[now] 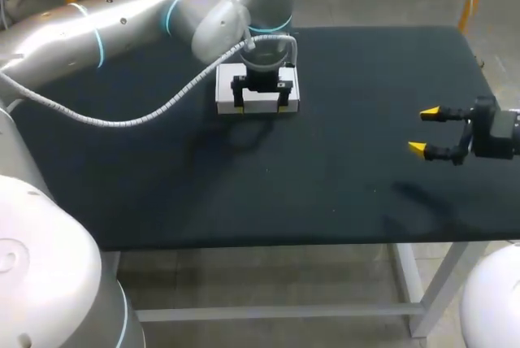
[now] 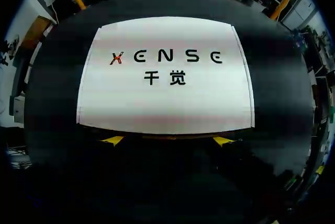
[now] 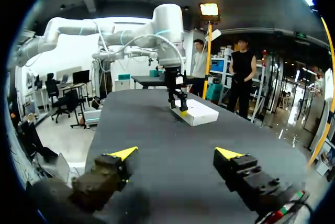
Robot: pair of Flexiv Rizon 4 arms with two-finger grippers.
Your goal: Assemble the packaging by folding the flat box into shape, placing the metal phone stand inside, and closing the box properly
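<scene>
A white box (image 1: 227, 90), shaped and with its lid down, lies at the back middle of the black table (image 1: 341, 193). My left gripper (image 1: 261, 106) hangs straight over it, open, its yellow tips by the box's front edge. In the left wrist view the printed top of the box (image 2: 167, 103) spreads ahead of the left gripper (image 2: 167, 141), whose tips peek out under the near edge. My right gripper (image 1: 424, 131) hovers open and empty at the table's right side. From the right wrist view, the right gripper (image 3: 176, 153) points toward the box (image 3: 199, 113) and the left gripper (image 3: 178, 104). No phone stand is visible.
The left arm's grey cable (image 1: 138, 116) loops over the table's left part. The table's front edge (image 1: 268, 242) runs below the bare black surface between the two grippers.
</scene>
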